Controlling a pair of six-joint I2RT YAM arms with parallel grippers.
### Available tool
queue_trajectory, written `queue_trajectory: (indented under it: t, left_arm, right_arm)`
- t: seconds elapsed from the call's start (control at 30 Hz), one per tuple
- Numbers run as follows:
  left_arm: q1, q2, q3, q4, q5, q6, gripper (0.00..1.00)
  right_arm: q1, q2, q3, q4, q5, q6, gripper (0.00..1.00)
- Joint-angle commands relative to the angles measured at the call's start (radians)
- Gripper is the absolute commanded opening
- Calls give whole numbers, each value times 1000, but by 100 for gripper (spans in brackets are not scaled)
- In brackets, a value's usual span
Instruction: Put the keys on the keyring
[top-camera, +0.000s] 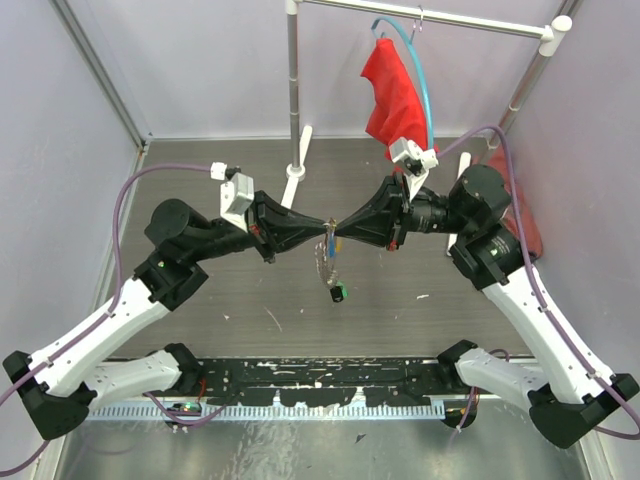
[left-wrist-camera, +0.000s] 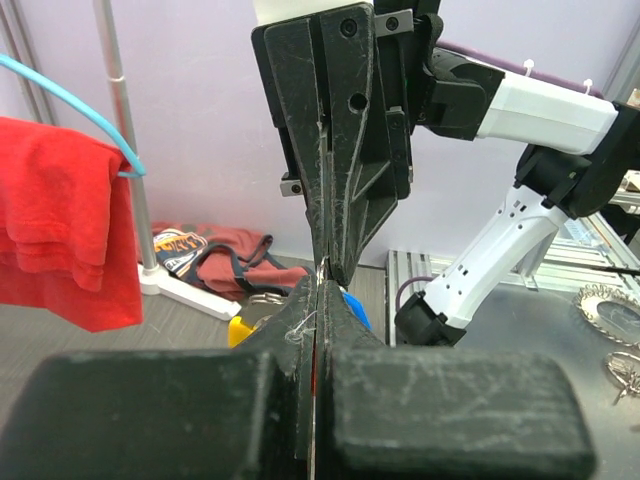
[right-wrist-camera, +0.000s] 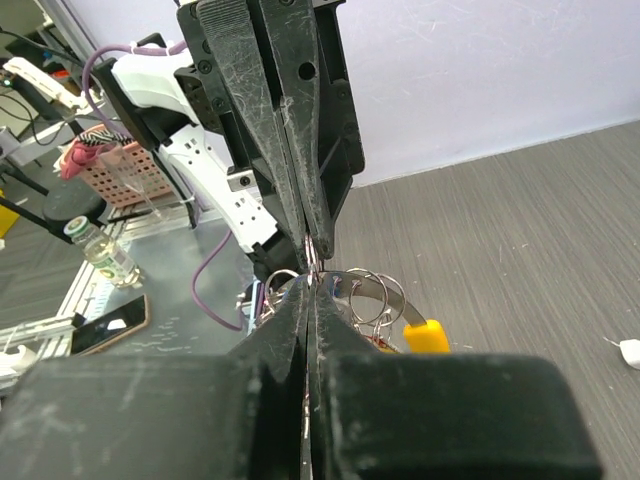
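Our left gripper (top-camera: 320, 229) and right gripper (top-camera: 340, 231) both clamp the thin grey metal keyring (top-camera: 327, 258). Uneven pulling might slip it free, dropping its small colour-tagged keys (top-camera: 339, 292).

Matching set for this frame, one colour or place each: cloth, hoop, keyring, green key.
Things:
A. cloth
B. hoop
C. keyring
D. green key

Matches:
1. light blue
2. dangling lowest
3. red
4. pinched where the left gripper and right gripper meet

Pairs: A-3; B-1; C-4; D-2
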Motion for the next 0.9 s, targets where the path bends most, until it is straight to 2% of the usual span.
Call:
queue_trajectory:
  t: [0.0,0.33,0.87]
  left_arm:
    - [4,-13,46,-2,-3,30,0]
    - [4,-22,54,-24,-14,45,0]
    - [4,-24,60,-21,-14,46,0]
  right_arm:
    - [3,11,115,-95,9,-20,1]
    - [4,37,150,-228,9,-26,1]
    - [4,90,133,-283,-32,-26,1]
